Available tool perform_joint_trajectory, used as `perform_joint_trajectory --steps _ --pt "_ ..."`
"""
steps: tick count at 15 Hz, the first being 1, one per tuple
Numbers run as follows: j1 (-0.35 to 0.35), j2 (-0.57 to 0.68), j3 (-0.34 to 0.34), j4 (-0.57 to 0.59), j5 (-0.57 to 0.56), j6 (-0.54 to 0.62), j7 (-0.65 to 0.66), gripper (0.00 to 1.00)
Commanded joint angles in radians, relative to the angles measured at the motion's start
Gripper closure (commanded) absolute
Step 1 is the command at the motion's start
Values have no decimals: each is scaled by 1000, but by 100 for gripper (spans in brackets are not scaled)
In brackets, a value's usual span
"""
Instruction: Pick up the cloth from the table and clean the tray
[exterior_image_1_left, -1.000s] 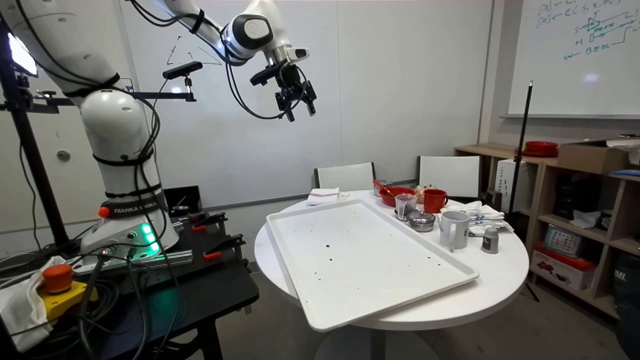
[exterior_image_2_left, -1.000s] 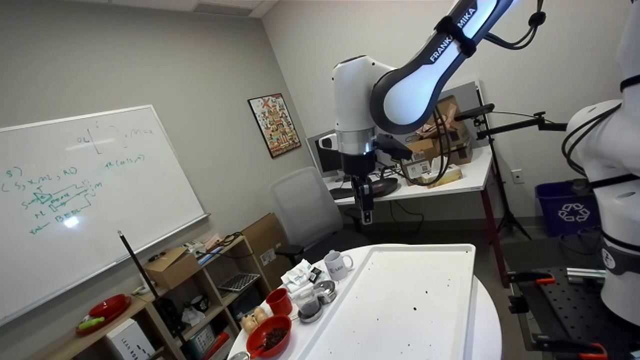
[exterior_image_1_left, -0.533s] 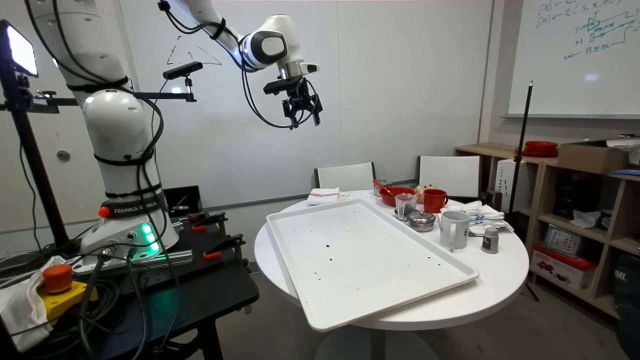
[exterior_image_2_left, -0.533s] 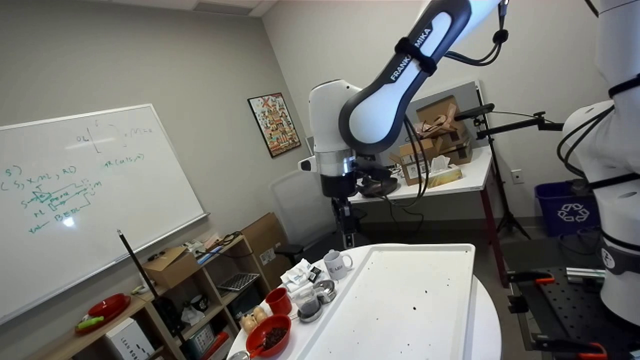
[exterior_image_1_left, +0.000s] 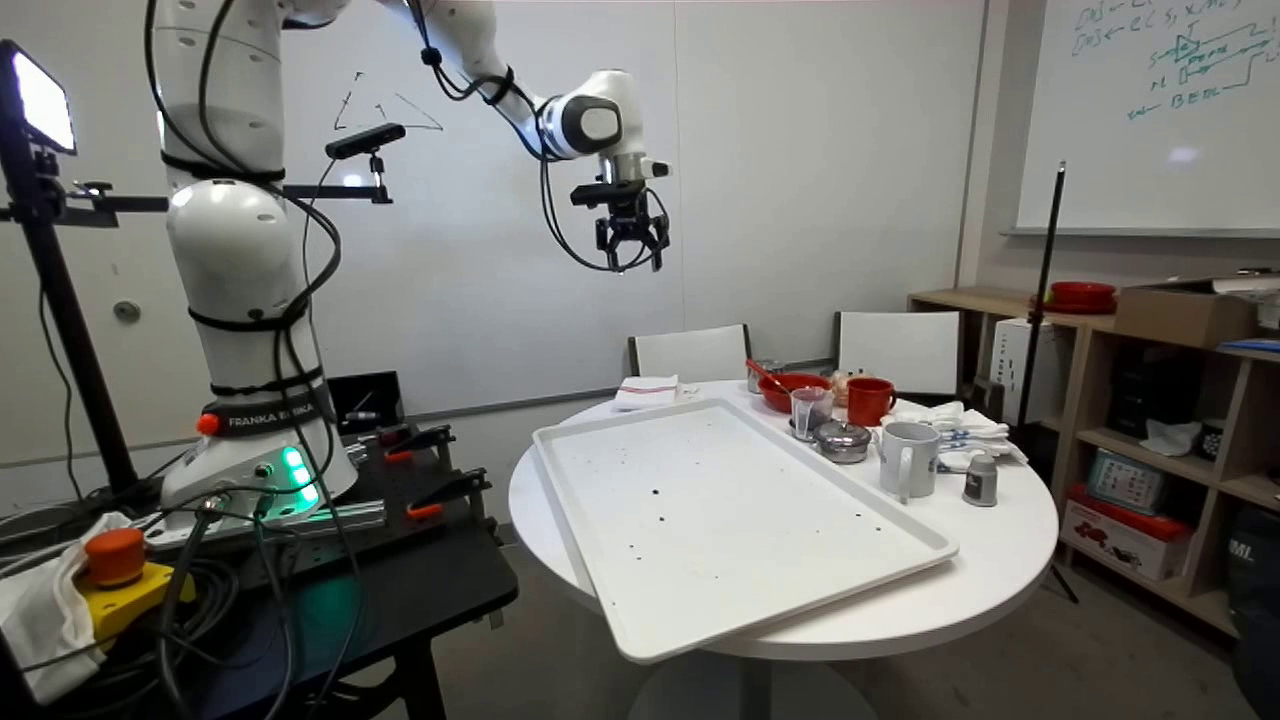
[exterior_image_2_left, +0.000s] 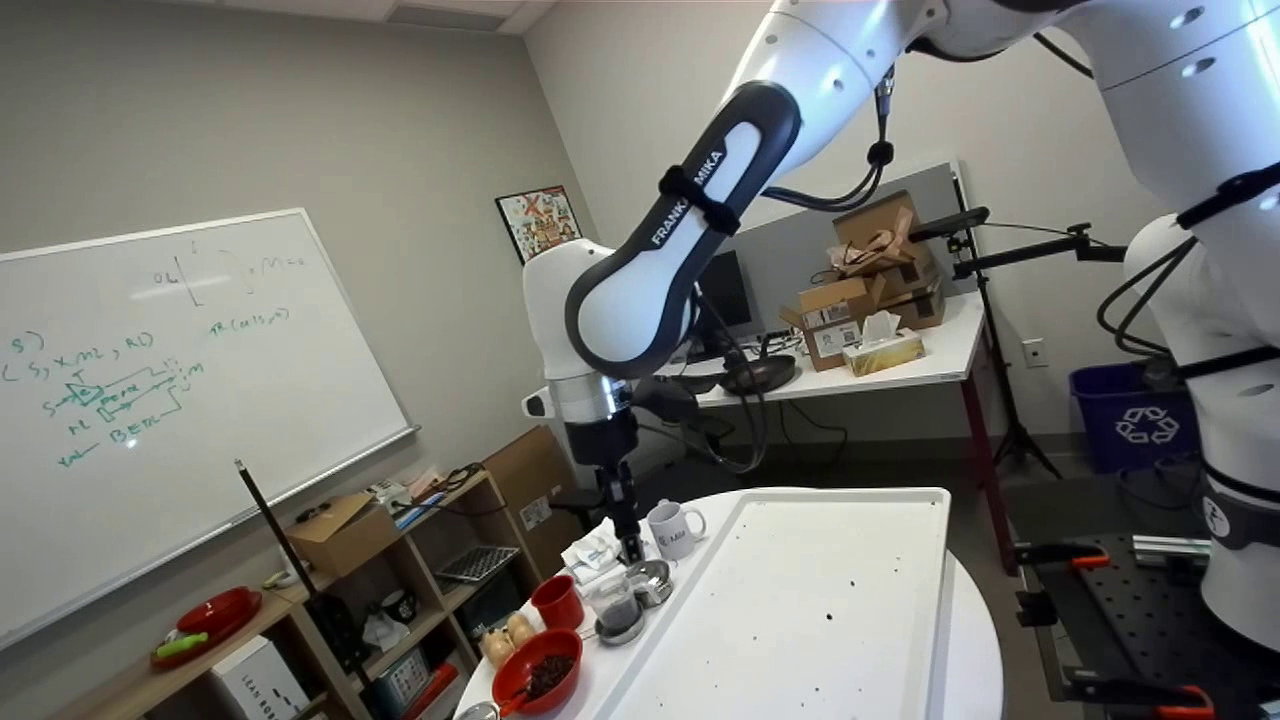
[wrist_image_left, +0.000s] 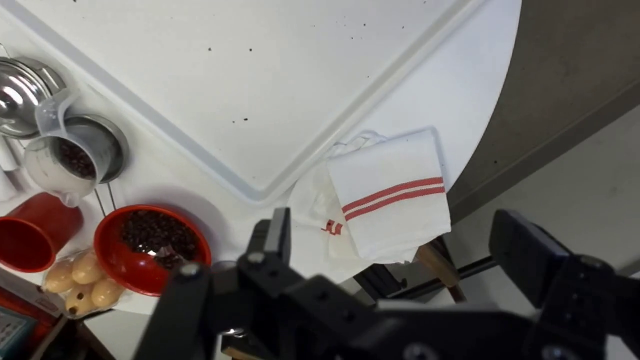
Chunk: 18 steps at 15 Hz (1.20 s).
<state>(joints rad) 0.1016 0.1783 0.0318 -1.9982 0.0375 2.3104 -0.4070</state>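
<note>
The folded white cloth with red stripes (wrist_image_left: 395, 165) lies near the table's edge, beside a corner of the tray. It also shows in an exterior view (exterior_image_1_left: 646, 394); in the exterior view with the desk it is out of frame. The large white tray (exterior_image_1_left: 740, 500) lies on the round table with dark specks scattered on it; it also shows in an exterior view (exterior_image_2_left: 800, 610) and the wrist view (wrist_image_left: 280, 75). My gripper (exterior_image_1_left: 637, 266) is open and empty, well above the table. In the wrist view the cloth shows between and beyond the spread fingers (wrist_image_left: 392, 217).
Along one side of the tray stand a red bowl (exterior_image_2_left: 563, 685), a red mug (exterior_image_1_left: 871, 402), a clear measuring cup (exterior_image_1_left: 811, 410), a metal tin (exterior_image_1_left: 842, 444), a grey mug (exterior_image_1_left: 908, 462) and other white cloths (exterior_image_1_left: 955, 428). Chairs (exterior_image_1_left: 690, 362) stand behind the table.
My arm has reached out and lowered. The gripper has moved right and down in one exterior view, and left and down in the exterior view with the desk. Cloth and tray have not moved.
</note>
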Motion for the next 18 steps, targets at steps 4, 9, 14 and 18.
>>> perform_joint_trajectory --steps 4,9,14,18 --pt "13 228 75 257 -15 -103 115 0" --pt "85 336 73 340 -153 -130 209 0" --pt "104 452 54 430 -252 -149 239 0" --pt "89 541 65 490 -271 -134 168 0"
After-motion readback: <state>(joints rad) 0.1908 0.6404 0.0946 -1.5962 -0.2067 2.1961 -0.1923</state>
